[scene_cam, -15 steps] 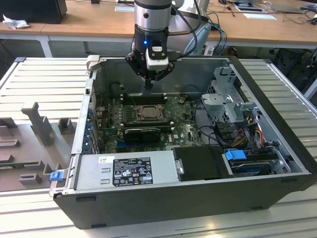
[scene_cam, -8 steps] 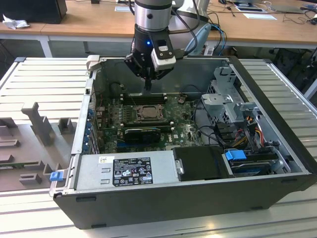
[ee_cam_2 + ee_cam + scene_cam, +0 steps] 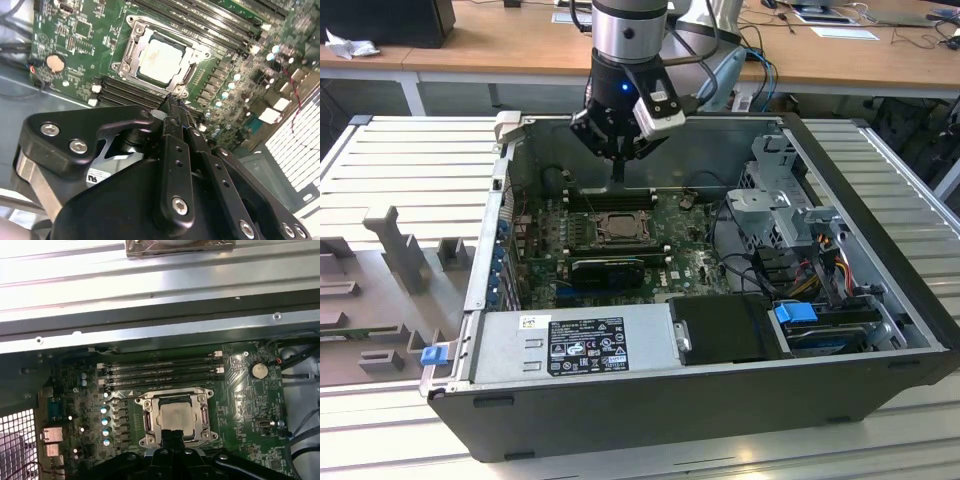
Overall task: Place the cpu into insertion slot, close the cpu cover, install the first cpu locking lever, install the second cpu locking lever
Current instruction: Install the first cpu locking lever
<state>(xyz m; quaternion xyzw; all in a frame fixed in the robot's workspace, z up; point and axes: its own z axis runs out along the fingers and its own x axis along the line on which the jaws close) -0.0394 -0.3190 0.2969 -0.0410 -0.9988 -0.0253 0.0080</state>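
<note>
Above the green circuit board (image 3: 75,40), we see the black gripper (image 3: 618,172), fingers pressed together on nothing, near the pale square cpu (image 3: 161,60), which is framed by the silvery metal cpu cover (image 3: 144,41).

The cpu (image 3: 176,416) lies in the insertion slot (image 3: 143,441), the cpu cover (image 3: 149,416) flat around it; the gripper (image 3: 172,433), fingers together, hangs near.

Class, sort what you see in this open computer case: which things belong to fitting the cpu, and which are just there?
Belong to the job:
cpu, seated in the insertion slot
cpu cover, lying down over it
gripper, shut, near the slot

Just there:
power supply
long black card
coin cell
memory slots
drive cage
</note>
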